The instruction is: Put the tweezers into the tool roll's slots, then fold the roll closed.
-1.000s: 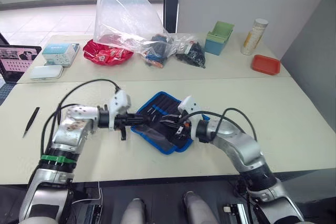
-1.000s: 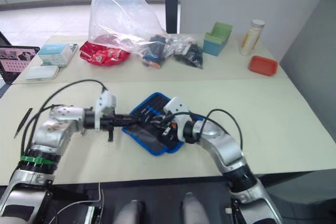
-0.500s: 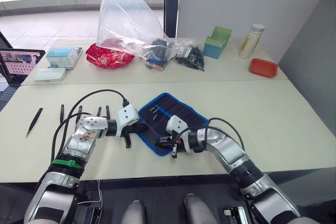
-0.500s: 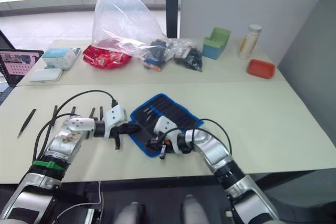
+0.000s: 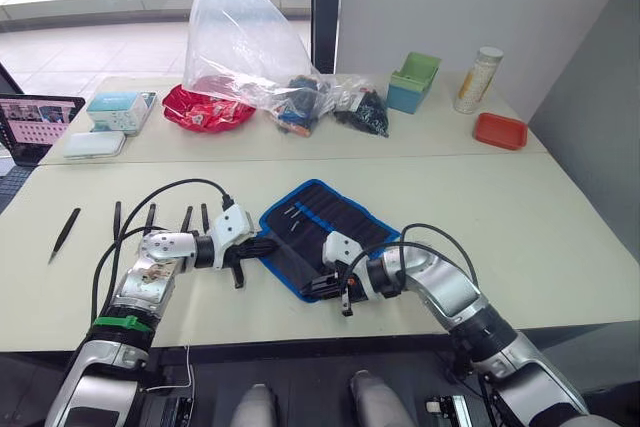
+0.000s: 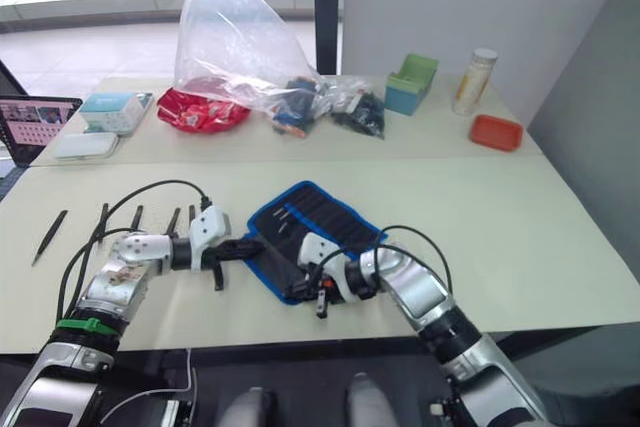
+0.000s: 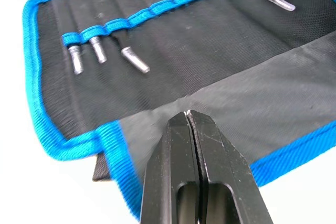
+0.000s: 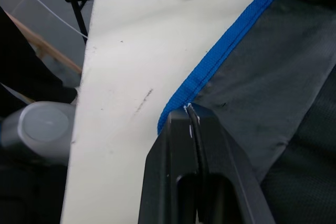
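Blue-bordered tool roll [image 5: 325,232] lies open, left end effector [image 7: 190,116] and right end effector [image 8: 188,109] each shut over its near flap.

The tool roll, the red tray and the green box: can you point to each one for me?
tool roll [image 5: 335,222]: left eye view, on its dark slotted middle.
red tray [image 5: 500,130]: left eye view, on its flat inside.
green box [image 5: 414,80]: left eye view, on its front wall.

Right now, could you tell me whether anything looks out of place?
Yes: several tweezers lie loose on the table left of the tool roll, outside its slots, while the left hand and right hand are shut over its near flap.
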You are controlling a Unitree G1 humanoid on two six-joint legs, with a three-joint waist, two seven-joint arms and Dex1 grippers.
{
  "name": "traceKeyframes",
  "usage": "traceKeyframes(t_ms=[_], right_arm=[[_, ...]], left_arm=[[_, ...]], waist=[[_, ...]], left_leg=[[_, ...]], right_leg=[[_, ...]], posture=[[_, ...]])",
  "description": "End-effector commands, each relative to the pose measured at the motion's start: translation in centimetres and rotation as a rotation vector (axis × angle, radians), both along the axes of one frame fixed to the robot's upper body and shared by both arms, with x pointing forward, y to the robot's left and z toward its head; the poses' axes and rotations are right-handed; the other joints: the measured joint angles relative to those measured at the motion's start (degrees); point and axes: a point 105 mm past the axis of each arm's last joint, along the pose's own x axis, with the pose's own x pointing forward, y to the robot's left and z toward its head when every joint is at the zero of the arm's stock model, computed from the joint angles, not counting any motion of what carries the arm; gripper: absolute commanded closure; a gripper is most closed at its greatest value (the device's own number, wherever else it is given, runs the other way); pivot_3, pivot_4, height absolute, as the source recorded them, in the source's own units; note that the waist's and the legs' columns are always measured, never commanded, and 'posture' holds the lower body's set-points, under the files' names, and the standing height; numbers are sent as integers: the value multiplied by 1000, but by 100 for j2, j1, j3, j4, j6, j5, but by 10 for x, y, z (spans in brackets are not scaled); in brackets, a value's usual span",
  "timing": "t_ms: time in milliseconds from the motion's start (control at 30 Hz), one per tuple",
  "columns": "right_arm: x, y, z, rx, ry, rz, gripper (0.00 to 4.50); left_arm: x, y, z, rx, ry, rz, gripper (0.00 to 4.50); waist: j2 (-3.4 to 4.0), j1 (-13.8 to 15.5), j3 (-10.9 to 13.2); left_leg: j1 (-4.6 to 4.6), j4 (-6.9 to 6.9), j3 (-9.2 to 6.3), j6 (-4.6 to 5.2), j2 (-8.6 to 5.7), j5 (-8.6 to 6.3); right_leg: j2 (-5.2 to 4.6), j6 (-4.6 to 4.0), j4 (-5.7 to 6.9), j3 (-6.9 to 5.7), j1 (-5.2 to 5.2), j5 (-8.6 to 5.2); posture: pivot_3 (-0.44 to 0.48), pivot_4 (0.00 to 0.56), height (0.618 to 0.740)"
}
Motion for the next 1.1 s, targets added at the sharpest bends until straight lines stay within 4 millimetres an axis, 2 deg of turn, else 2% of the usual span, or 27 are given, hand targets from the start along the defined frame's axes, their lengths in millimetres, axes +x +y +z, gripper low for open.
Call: traceKeyframes(t_ms=[33, 167, 267, 333, 433, 500, 567, 633, 700, 800, 933, 1000, 1100], right_arm=[[-11, -2, 51, 248, 48, 9, 4475], [-11, -23, 82, 388, -2, -62, 4475], [-2, -48, 101, 424, -131, -183, 4475], [6, -67, 111, 432, -98, -257, 4475], [8, -93, 130, 455, -101, -308, 3686], [8, -106, 134, 421, -133, -316, 2943], [8, -121, 139, 387, -172, -312, 2282], [9, -133, 140, 354, -194, -309, 1520], [11, -142, 139, 315, -203, -301, 943], [9, -150, 137, 259, -180, -246, 7], [13, -153, 148, 259, -200, -204, 0], [16, -155, 151, 253, -219, -194, 0], [20, -159, 149, 208, -226, -180, 0]], left_arm=[[-2, 14, 23, -75, -24, 18, 4500], [-3, 26, 36, -134, -38, 58, 4500], [-6, 37, 44, -215, -36, 115, 4500], [-9, 49, 46, -234, -40, 174, 4500], [-19, 68, 47, -234, -57, 252, 3679], [-25, 78, 51, -249, -80, 302, 2998], [-35, 97, 56, -262, -128, 383, 2340], [-46, 113, 60, -275, -164, 462, 1636], [-58, 129, 60, -281, -186, 540, 1045], [-83, 157, 48, -275, -173, 683, 67], [-123, 191, 31, -264, -149, 851, 25], [-139, 208, 31, -285, -177, 948, 25], [-152, 227, 33, -297, -229, 1054, 25]], waist=[[0, -11, 4], [-14, 20, 14], [-17, 25, 16], [-19, 21, 19], [-21, 2, 26], [-22, 6, 27], [-24, 2, 28], [-27, 8, 30], [-32, 10, 33], [-33, 6, 34], [-34, -10, 37], [-38, 0, 40], [-39, 57, 41]], left_leg=[[-24, 2, -2, 0, -1, 0], [-30, 1, -4, 0, -1, 0], [-28, 1, -3, 0, -1, 0], [-29, 1, -2, 0, 0, 0], [-27, -2, -1, 0, 1, 0], [-23, -9, 1, 0, 5, 0], [-22, -14, 2, 0, 6, -1], [-22, -14, 7, 1, 5, -2], [-23, -13, 7, 1, 5, -2], [-22, -13, 13, 0, 5, -2], [-18, -14, 28, -1, 14, -4], [-18, -13, 28, -3, 16, -5], [-23, -12, 29, -8, 28, -8]], right_leg=[[0, 3, 9, 1, -26, 3], [0, 3, 7, -2, -26, 3], [-1, 3, -8, -3, -20, 2], [-3, 3, -11, -3, -20, 2], [-3, 1, -10, -2, -22, 2], [-2, -2, -10, -3, -24, 1], [-2, -9, -12, -4, -24, -4], [-5, -26, -17, -2, -24, -13], [-7, -32, -20, -2, -24, -17], [-11, -43, -29, -1, -24, -23], [-13, -56, -36, -1, -29, -31], [-13, -59, -42, -2, -33, -33], [-13, -63, -75, -13, -25, -35]], posture=[[0, 150, 733], [0, 150, 733], [0, 150, 733], [0, 150, 733], [0, 150, 733], [0, 150, 733], [0, 150, 733], [0, 150, 733], [0, 150, 733], [0, 150, 733], [0, 150, 733], [0, 150, 733], [0, 150, 733]])
